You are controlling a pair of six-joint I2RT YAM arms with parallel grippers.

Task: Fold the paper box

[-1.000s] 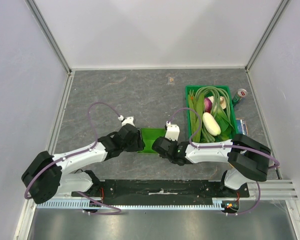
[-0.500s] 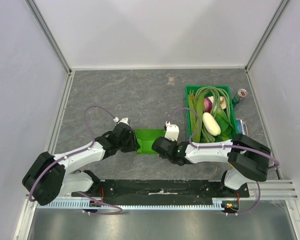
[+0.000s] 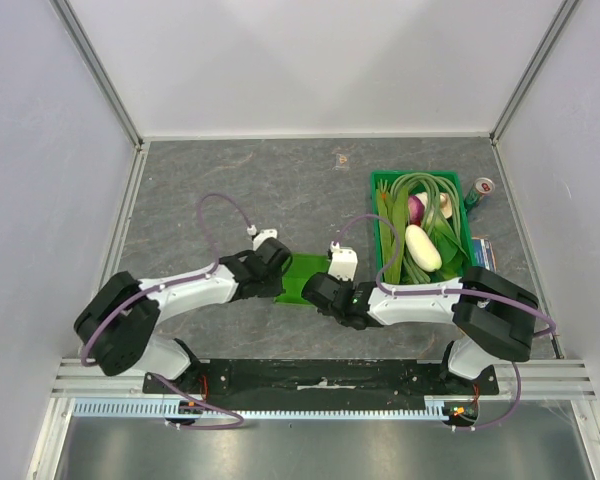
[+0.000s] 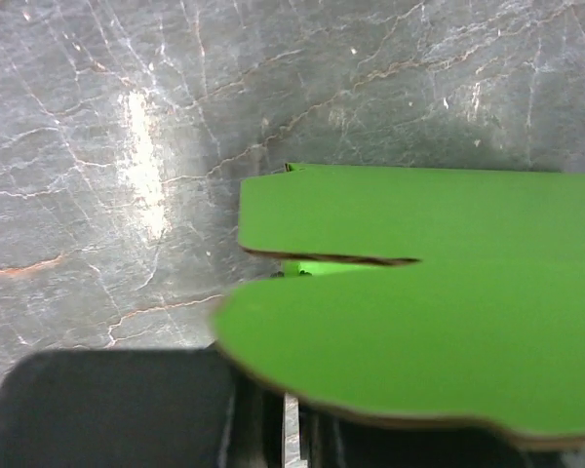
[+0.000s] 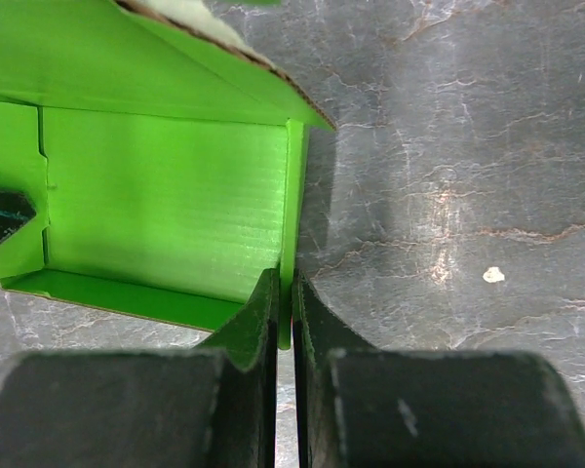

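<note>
No wording, number or brand can be read in any view. The can (image 3: 480, 189) standing just beside the far right corner of the dark-green crate (image 3: 374, 182) has red and white marking on its top, too small to make out. The blue packet (image 3: 483, 250) at the crate's right side carries pale print, also illegible. A small pale mark (image 3: 341, 158) lies on the desk (image 3: 230, 190) near its far edge, too small to tell what it says.

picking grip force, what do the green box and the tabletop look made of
Paper box: thin card, it seems, matte bright green with fine ribbing; brown core shows at cut edges. Table: grey veined stone-look surface, slight sheen; possibly printed laminate.
</note>
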